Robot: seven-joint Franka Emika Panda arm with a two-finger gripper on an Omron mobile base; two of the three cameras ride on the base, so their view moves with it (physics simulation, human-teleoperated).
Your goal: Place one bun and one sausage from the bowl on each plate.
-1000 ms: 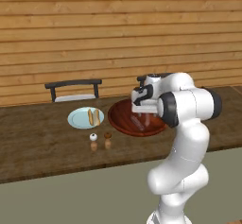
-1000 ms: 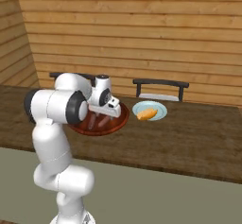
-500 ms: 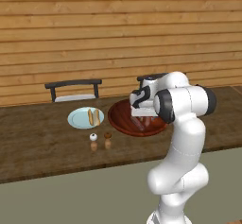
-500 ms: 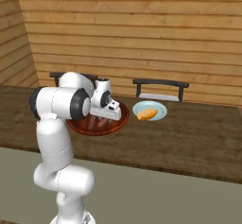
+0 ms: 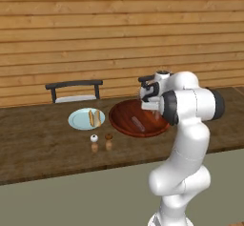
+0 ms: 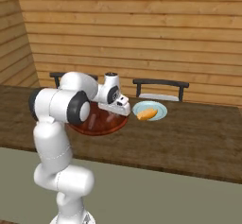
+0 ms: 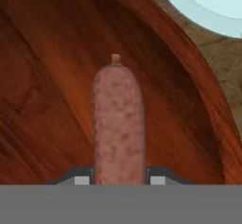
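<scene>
A dark brown wooden tabletop (image 5: 38, 144) stretched before a horizontal plank wall (image 5: 95, 29); two small shakers, one white-capped (image 5: 94, 143) and one brown-capped (image 5: 108, 141), stood side by side; a dark chair (image 5: 75, 90) sat behind; another dark chair (image 6: 159, 89) stood likewise.

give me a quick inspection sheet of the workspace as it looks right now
surface: long dark wooden table.
job's things: brown bowl holds one sausage; a pale blue plate left of it carries a bun and a sausage; corner of another plate in the hand view.
clutter: two small shakers in front of the plate.
grippers: gripper above the bowl, fingertips either side of the sausage; closure unclear.
cables: nothing seen.
surroundings: plank wall, dark chair behind the table.
</scene>
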